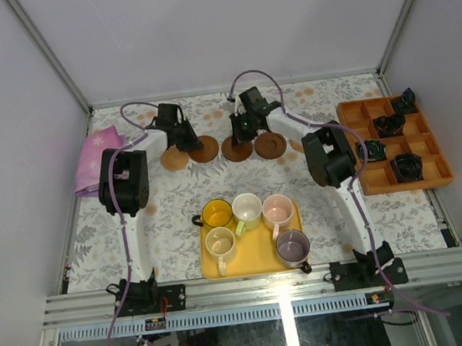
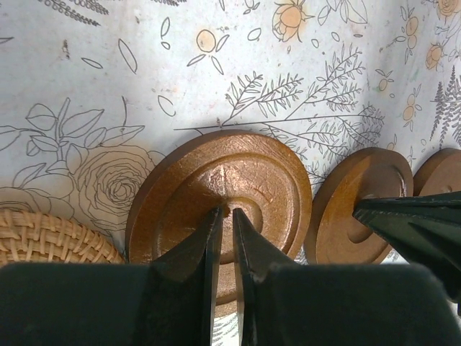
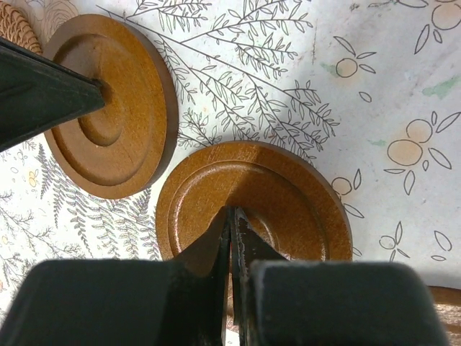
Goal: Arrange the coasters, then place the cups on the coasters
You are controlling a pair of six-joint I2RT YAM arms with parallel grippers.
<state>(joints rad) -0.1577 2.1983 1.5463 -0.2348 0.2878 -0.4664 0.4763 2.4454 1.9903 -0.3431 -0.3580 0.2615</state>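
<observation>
In the left wrist view, the woven coaster [image 2: 43, 238] is cut off by the frame's left edge, and the third brown coaster [image 2: 441, 173] by the right edge. The black items in the orange divided tray [image 1: 350, 112] are too small to identify.

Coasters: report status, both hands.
Left hand nearly shut, tips on a dark brown coaster. Right hand shut, tips on another dark coaster. Cups wait on yellow tray. Nothing in the way.
</observation>
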